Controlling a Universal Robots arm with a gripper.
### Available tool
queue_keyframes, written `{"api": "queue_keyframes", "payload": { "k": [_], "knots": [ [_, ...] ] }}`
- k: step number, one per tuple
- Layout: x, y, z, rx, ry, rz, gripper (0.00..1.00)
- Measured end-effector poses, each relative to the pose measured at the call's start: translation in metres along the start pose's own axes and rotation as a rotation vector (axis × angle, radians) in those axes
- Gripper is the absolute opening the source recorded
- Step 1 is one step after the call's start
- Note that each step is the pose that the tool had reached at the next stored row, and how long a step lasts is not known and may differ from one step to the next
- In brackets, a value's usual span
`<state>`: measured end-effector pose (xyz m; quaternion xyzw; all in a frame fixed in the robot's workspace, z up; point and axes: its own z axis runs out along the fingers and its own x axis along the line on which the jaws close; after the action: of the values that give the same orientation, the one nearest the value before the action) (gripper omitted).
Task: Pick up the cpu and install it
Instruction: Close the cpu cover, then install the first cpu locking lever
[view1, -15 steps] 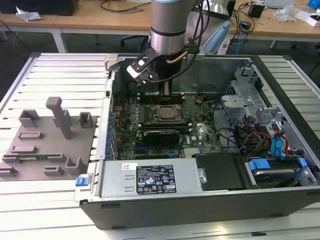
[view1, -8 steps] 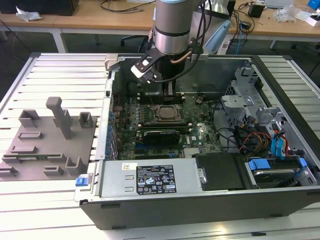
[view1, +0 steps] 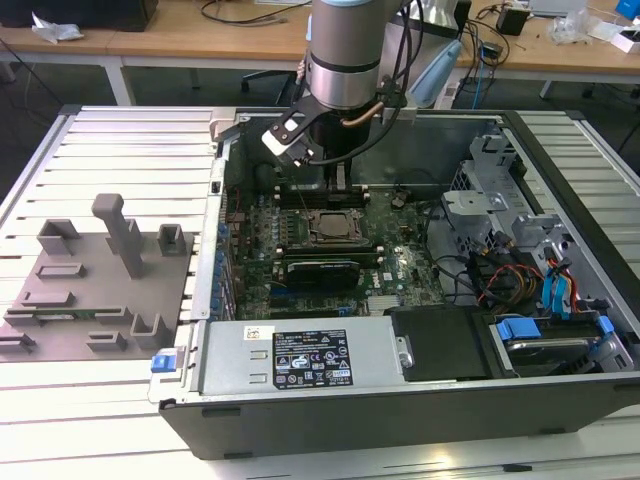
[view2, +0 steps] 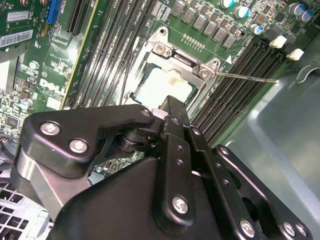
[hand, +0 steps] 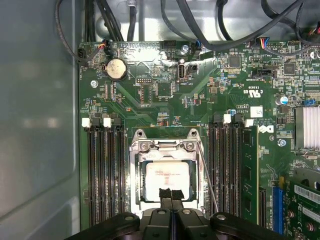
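Hovering: fingers (hand: 164, 194) closed over cpu (hand: 167, 174) | slatted table (view1: 130, 150) | desks (view1: 200, 45) behind

The cpu (hand: 167, 176) has a pale, matt, silvery metal top. Around it the socket frame (hand: 165, 146) is bright bare metal. The motherboard (hand: 130, 107) surrounding the frame is glossy green. The gripper (hand: 171, 193) over the frame is satin black, with shiny metal screw heads (view2: 181, 204).

You're in a robotics lab: robot arm (view1: 345, 60) over an open PC tower (view1: 400, 415) on a slatted aluminium bench (view1: 100, 425), grey parts fixture (view1: 100, 290) beside it, wooden desks (view1: 190, 35) at the back littered with cables (view1: 235, 12) and gear.
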<state>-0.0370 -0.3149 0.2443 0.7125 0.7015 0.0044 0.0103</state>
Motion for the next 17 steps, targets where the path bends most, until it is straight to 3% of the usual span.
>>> {"api": "queue_keyframes", "payload": {
  "k": [17],
  "knots": [
    [-0.0001, 0.0001, -0.0071, 0.0000, -0.0001, 0.000, 0.11]
  ]
}}
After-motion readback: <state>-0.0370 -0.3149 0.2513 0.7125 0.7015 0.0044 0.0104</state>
